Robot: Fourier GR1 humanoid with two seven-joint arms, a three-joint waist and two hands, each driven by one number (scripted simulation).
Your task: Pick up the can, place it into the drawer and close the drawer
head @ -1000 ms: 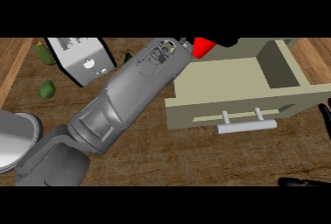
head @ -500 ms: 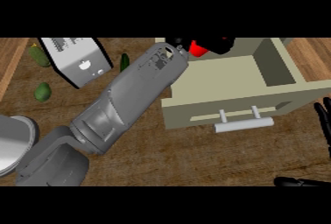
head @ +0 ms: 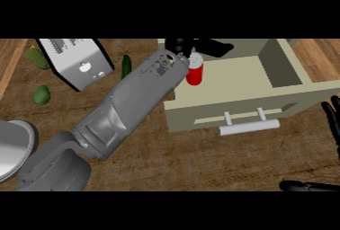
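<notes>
The red can (head: pixel 194 75) stands upright in the left side of the open beige drawer (head: pixel 246 85). My left hand (head: pixel 194 46) is open over the can's top, with its grey forearm (head: pixel 136 101) stretching in from the lower left. The can's upper end is partly hidden by the fingers. The drawer's pale bar handle (head: pixel 249 126) faces me at the front. At the right edge my right hand (head: pixel 331 120) rests open with fingers up, and its thumb (head: pixel 309 185) shows at the lower right.
A silver computer tower stands at the back left. Beside it lie a dark green cucumber (head: pixel 126 66), another green vegetable (head: pixel 37 58) and a small green fruit (head: pixel 42 95). A metal bowl (head: pixel 10 148) sits at the left edge.
My left hand has let go of the can inside the drawer. The right hand has stayed in view at the right edge.
</notes>
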